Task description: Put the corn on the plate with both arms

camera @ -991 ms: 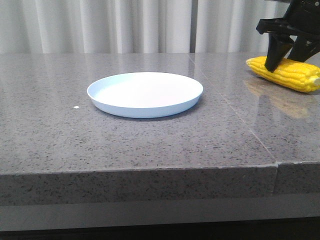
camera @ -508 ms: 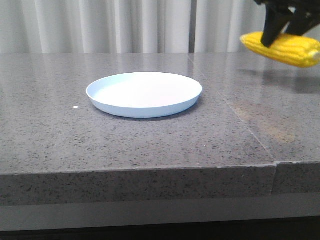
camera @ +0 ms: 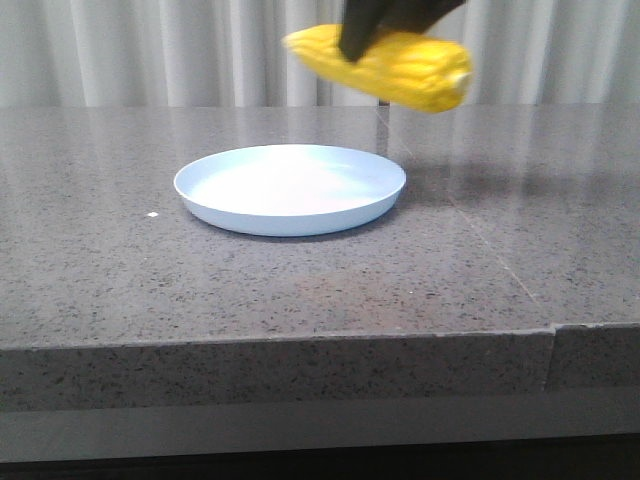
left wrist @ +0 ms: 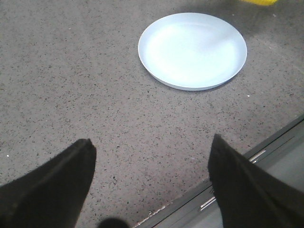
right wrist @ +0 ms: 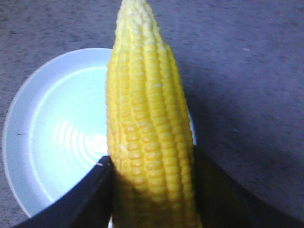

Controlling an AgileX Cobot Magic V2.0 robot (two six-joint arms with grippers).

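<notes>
The corn point(camera: 385, 63) is a bright yellow cob held in the air above the right rim of the plate point(camera: 290, 187), its tapered end pointing left. My right gripper point(camera: 372, 30) is shut on the corn near its middle. In the right wrist view the corn point(right wrist: 147, 128) sits between the two black fingers point(right wrist: 83, 199), with the pale blue-white plate point(right wrist: 57, 142) below it. My left gripper point(left wrist: 149, 156) is open and empty, high over the grey table near its front edge; the plate point(left wrist: 192, 50) lies beyond it.
The grey speckled stone table point(camera: 300, 290) has a seam point(camera: 480, 240) running front to back right of the plate. White curtains point(camera: 200, 50) hang behind. A small white speck point(camera: 152, 214) lies left of the plate.
My right gripper lifted the corn off the table at the far right and carried it left, to above the plate's right rim. The plate has not moved.
</notes>
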